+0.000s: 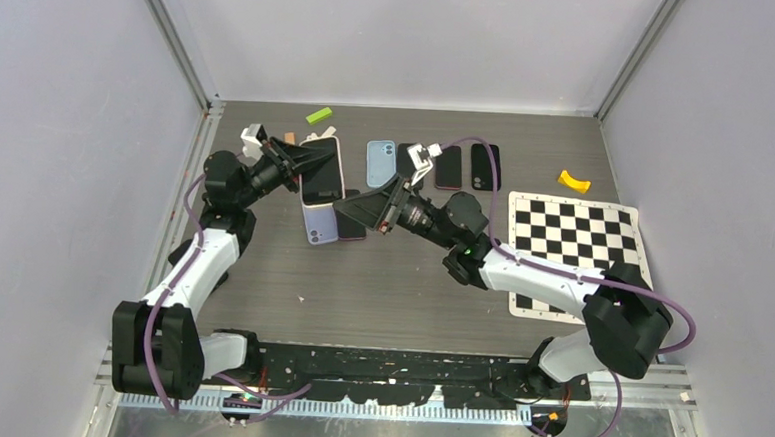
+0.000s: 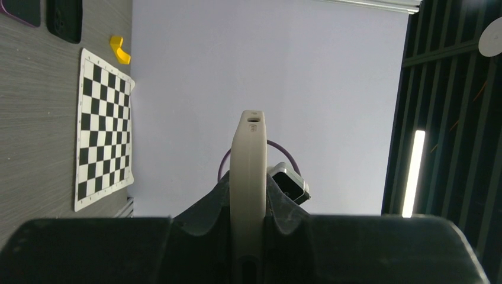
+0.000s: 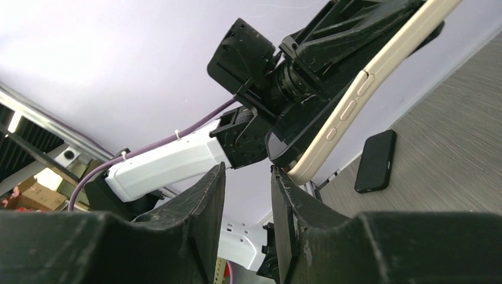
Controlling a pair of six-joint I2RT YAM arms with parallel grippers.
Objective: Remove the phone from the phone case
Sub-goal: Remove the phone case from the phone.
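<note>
My left gripper (image 1: 299,164) is shut on a phone (image 1: 320,177) in a cream case (image 1: 337,168) and holds it tilted above the table. In the left wrist view the case's edge (image 2: 248,171) stands upright between my fingers (image 2: 284,204). In the right wrist view the case (image 3: 367,83) runs diagonally, its side buttons showing. My right gripper (image 1: 349,208) is open just right of the phone's lower end. In its own view the right gripper (image 3: 248,177) has nothing between its jaws, and one fingertip (image 3: 277,174) is at the case's bottom corner.
On the table lie a lilac phone (image 1: 318,227), a dark red phone (image 1: 352,227), a blue phone (image 1: 380,163) and three other dark phones (image 1: 449,167) (image 1: 484,166). A checkerboard (image 1: 572,243), a yellow piece (image 1: 573,181) and a green block (image 1: 319,116) lie around them.
</note>
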